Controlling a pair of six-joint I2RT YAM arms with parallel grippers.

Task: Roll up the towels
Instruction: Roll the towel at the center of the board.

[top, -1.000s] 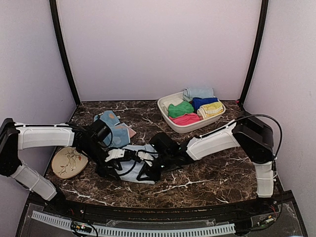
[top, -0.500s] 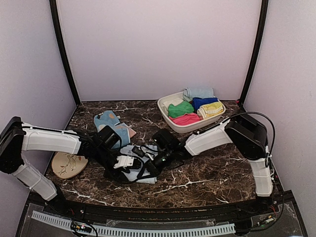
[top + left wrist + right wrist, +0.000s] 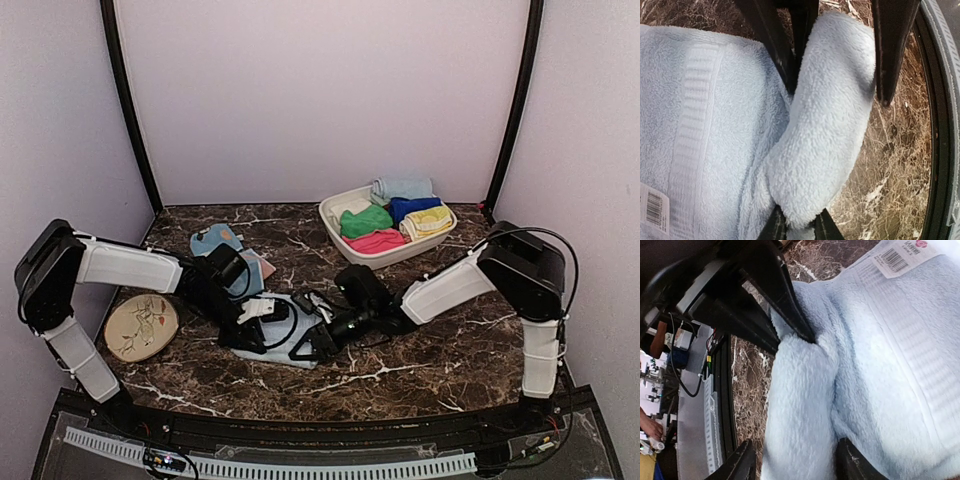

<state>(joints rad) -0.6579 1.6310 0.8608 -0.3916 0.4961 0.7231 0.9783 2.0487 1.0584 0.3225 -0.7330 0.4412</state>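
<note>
The pale blue towel (image 3: 296,356) lies near the table's front, its near edge rolled into a thick roll (image 3: 825,125). My left gripper (image 3: 797,222) is shut on one end of that roll, fingers pinching the fleece. My right gripper (image 3: 792,460) stands open astride the roll's other end (image 3: 800,405), one finger beside it and one against the flat part. In the top view both grippers meet over this towel, left (image 3: 268,312) and right (image 3: 318,335). The blue towel with cream spots (image 3: 215,243) lies crumpled behind the left arm.
A white basket (image 3: 340,245) at the back right holds several rolled towels in green, pink, dark blue and yellow. A round beige plate with a drawing (image 3: 140,328) sits at the left, near the left arm. The table's black front rim (image 3: 940,125) runs close to the roll.
Both grippers have shifted right over the pale blue towel, which now has a straighter front edge. The left jaws have closed onto the roll's end. The right jaws have opened.
</note>
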